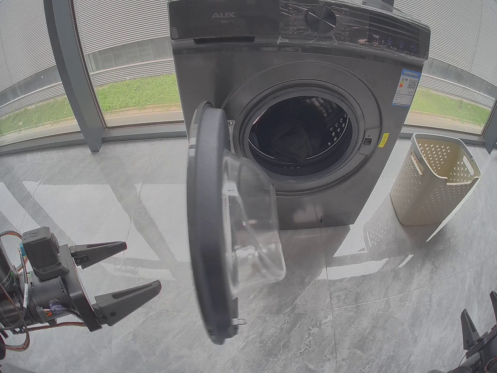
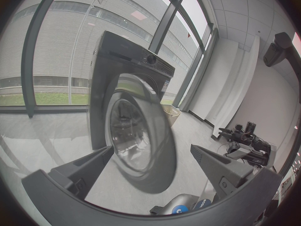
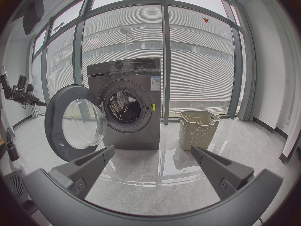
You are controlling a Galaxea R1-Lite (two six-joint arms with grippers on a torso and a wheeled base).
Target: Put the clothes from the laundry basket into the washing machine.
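A grey front-loading washing machine (image 1: 290,79) stands by the windows with its round door (image 1: 212,224) swung wide open toward me. Dark clothes (image 1: 292,141) lie inside the drum. A cream perforated laundry basket (image 1: 435,180) stands on the floor to the machine's right, and its inside looks bare. My left gripper (image 1: 142,268) hangs open and holds nothing, low at the left, just left of the door's edge. In the left wrist view the door (image 2: 141,142) sits close in front of the open fingers (image 2: 91,164). My right gripper (image 3: 150,156) is open, well back from the washing machine (image 3: 125,101) and basket (image 3: 197,127).
Glossy grey tiled floor (image 1: 393,296) spreads around the machine. Tall window frames (image 1: 72,63) stand behind it. The open door juts far out over the floor between my arms and the drum opening.
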